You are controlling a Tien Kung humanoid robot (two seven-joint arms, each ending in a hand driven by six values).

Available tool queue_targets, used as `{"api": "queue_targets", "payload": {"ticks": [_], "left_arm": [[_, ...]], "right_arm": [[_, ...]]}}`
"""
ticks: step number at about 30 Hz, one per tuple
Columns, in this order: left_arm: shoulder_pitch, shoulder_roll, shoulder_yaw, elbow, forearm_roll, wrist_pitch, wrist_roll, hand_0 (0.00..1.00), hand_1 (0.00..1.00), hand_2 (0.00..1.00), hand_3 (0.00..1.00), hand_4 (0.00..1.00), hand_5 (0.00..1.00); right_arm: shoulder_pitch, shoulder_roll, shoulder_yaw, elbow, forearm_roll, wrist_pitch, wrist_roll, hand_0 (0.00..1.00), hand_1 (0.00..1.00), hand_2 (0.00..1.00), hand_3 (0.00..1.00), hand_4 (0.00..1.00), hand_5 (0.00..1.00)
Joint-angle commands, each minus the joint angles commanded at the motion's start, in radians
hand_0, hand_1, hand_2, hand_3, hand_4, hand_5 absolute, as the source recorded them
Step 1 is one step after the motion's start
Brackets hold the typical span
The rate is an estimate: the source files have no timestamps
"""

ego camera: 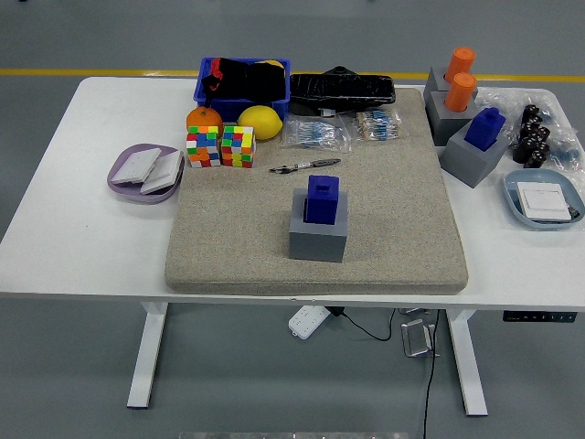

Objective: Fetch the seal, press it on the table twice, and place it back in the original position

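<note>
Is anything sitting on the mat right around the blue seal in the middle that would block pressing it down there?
Nothing visible. The blue seal stands in its grey holder; the mat around it is bare. The pen lies farther back.

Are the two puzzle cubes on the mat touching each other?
Apart. The head view shows a thin strip of mat between the left cube and the right cube.
</note>
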Motion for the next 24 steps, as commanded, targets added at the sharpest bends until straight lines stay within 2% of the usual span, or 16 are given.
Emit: {"api": "queue_targets", "payload": {"ticks": [24], "left_arm": [[0.001, -0.010, 0.000, -0.002, -0.006, 0.001, -0.003, 0.915, 0.936, 0.956, 0.945, 0.816, 0.374]], "right_arm": [[0.001, 0.015, 0.004, -0.002, 0.003, 0.000, 0.000, 0.931, 0.774, 0.775, 0.790, 0.844, 0.469]]}}
